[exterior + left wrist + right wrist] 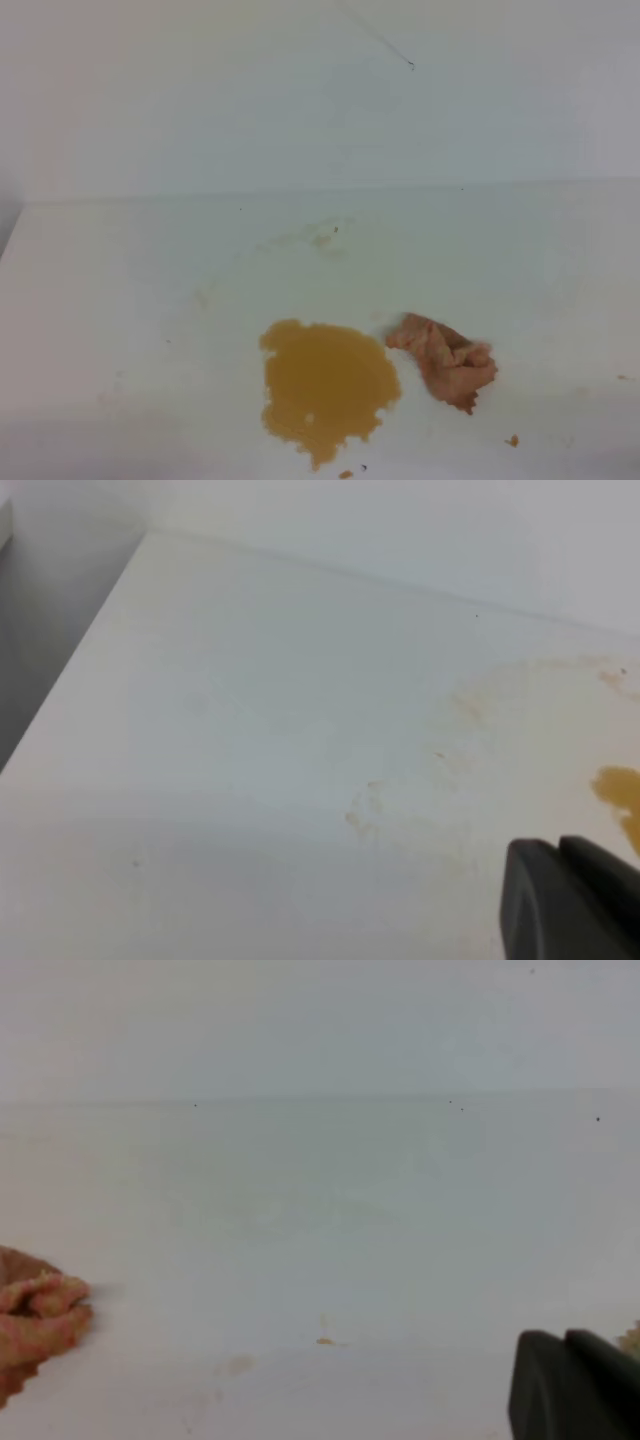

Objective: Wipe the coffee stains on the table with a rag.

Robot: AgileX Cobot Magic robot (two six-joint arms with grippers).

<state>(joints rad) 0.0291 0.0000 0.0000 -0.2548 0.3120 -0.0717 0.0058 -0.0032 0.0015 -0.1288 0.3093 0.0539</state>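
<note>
My right pincer is closed and empty, so I must open it, take the rag squarely, then sweep the puddle beside it.

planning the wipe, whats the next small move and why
Probably bring the right gripper left toward the rag and open its jaws to pick it up. The rag lies loose on the table, just right of the big coffee stain, and nothing is holding it yet.
</note>
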